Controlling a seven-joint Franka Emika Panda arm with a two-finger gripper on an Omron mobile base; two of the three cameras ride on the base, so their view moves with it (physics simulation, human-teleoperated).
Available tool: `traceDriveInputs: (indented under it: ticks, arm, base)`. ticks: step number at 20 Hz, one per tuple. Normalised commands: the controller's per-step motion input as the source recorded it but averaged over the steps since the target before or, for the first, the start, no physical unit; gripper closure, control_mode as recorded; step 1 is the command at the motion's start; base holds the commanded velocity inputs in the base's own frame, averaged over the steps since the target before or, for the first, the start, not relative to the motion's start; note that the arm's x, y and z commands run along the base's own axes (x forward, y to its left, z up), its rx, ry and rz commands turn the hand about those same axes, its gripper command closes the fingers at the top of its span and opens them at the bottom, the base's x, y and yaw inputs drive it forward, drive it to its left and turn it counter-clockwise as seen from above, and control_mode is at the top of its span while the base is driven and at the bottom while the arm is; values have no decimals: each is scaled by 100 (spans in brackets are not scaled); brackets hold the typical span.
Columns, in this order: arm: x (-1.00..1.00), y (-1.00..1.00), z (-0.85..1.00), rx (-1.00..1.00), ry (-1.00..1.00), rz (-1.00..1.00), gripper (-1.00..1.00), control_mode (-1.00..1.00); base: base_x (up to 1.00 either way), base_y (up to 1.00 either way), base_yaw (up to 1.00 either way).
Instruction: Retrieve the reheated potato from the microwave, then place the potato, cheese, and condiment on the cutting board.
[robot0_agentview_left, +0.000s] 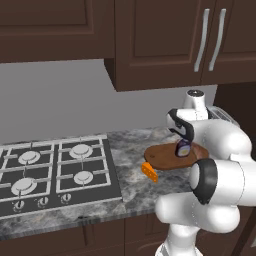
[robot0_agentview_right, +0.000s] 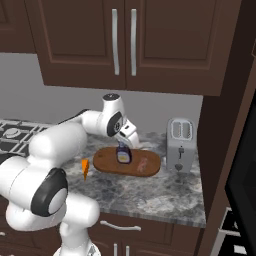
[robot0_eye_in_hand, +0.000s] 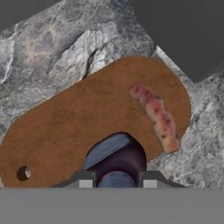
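Gripper (robot0_eye_in_hand: 114, 180) closed on the condiment bottle (robot0_agentview_right: 123, 154), bottle upright over the wooden cutting board (robot0_eye_in_hand: 78, 122), potato (robot0_eye_in_hand: 156, 116) lying on the board's far end, cheese wedge (robot0_agentview_left: 149, 171) on the granite counter (robot0_agentview_right: 150, 192) just beside the board

Glossy white rounded arm (robot0_agentview_left: 220, 165) — dark joint bands, grey cap.

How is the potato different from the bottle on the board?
The potato lies flat on the board; the bottle stands upright. The potato is long, thin and lumpy, reddish-brown; the bottle is squat and dark with a pale label. The potato lies free near one end of the board; the bottle sits between the fingers of the gripper, which are closed on it. Both are over the board.
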Motion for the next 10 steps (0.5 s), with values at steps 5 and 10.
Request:
traceDriveInputs:
  ticks: [5,10]
  arm:
    - [-1,0,-19,-2,-14,5,100,-100]
    - [-2,1,-29,-6,-8,2,100,-100]
  base:
    - [0,0,0]
    - [0,0,0]
